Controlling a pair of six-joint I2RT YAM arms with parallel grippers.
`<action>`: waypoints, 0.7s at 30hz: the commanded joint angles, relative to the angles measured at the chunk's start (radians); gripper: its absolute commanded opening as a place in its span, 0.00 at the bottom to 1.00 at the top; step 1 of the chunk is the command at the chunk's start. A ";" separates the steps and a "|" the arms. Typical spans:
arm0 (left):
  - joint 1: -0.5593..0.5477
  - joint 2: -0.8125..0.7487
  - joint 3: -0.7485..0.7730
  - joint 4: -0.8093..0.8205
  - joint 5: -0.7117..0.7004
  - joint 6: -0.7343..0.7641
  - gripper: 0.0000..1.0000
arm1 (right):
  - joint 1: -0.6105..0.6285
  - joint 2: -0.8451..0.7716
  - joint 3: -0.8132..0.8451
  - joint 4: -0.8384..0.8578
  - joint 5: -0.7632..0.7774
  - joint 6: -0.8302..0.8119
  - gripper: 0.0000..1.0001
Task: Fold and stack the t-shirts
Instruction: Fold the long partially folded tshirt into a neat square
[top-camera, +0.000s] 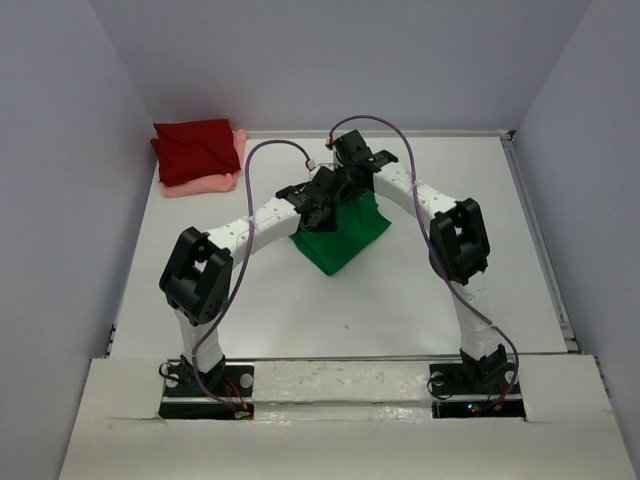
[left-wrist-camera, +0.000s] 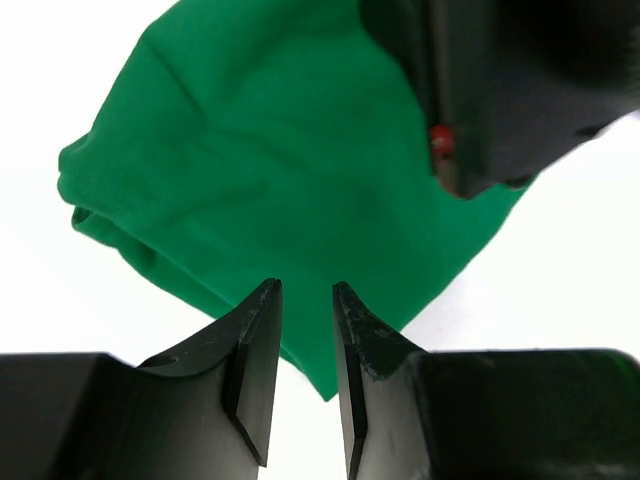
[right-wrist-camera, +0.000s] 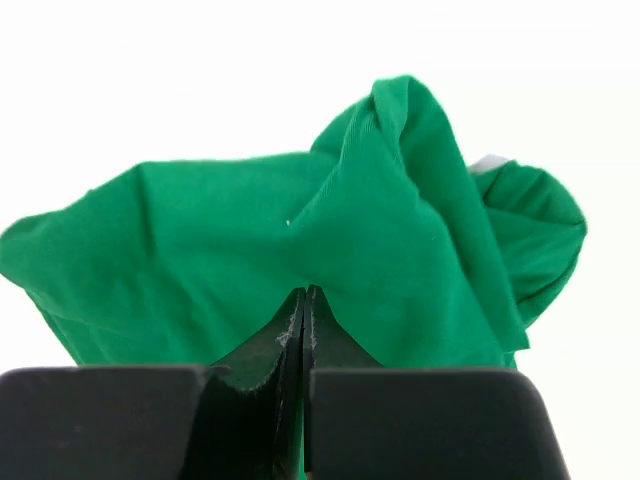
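green t-shirt (top-camera: 345, 245) partly behind right gripper (right-wrist-camera: 303, 293)

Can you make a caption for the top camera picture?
A green t-shirt bunched up on the table, dark red t-shirt folded on the salmon pink t-shirt in the far left corner.

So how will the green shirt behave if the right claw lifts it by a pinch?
Likely floppy: the green shirt lies in soft folds beneath the shut right claw. Probably light. Its loose folds may well sag or fall open.
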 joint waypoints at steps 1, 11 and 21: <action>0.007 -0.008 0.000 0.008 -0.015 -0.013 0.37 | -0.015 0.011 0.085 -0.022 0.036 -0.033 0.00; 0.007 -0.028 0.017 -0.011 -0.007 -0.006 0.37 | -0.103 0.166 0.238 -0.059 -0.022 -0.030 0.00; 0.007 -0.085 0.007 -0.029 -0.023 -0.003 0.37 | -0.121 0.229 0.249 -0.047 -0.048 -0.044 0.00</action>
